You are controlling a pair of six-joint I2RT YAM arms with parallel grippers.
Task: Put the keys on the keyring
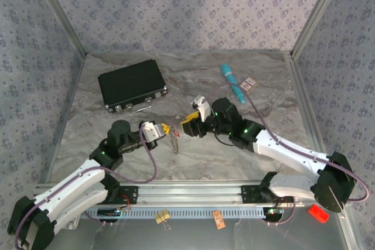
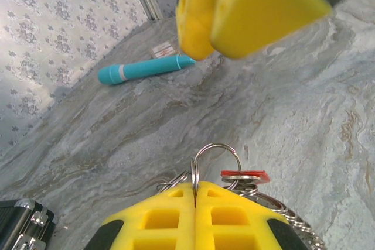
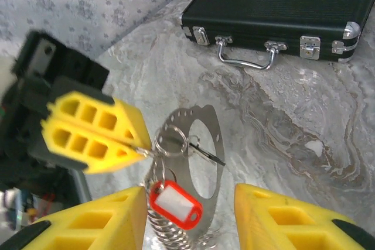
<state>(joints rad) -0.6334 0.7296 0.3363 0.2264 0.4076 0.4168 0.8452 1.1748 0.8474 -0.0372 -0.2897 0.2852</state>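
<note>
One thin pinch by my closed left gripper (image 3: pixel 138 149) holds the keyring (image 3: pixel 214 130) above the table; my right gripper (image 3: pixel 188 196), jaws apart just short of its red tag (image 3: pixel 174 203), could knock it loose.

No text legible. Red key tag (image 3: pixel 174 204) beyond the right tool's (image 3: pixel 188 202) fingers: white insert unreadable. Small card (image 1: pixel 250 84) beyond it: print too small.
</note>
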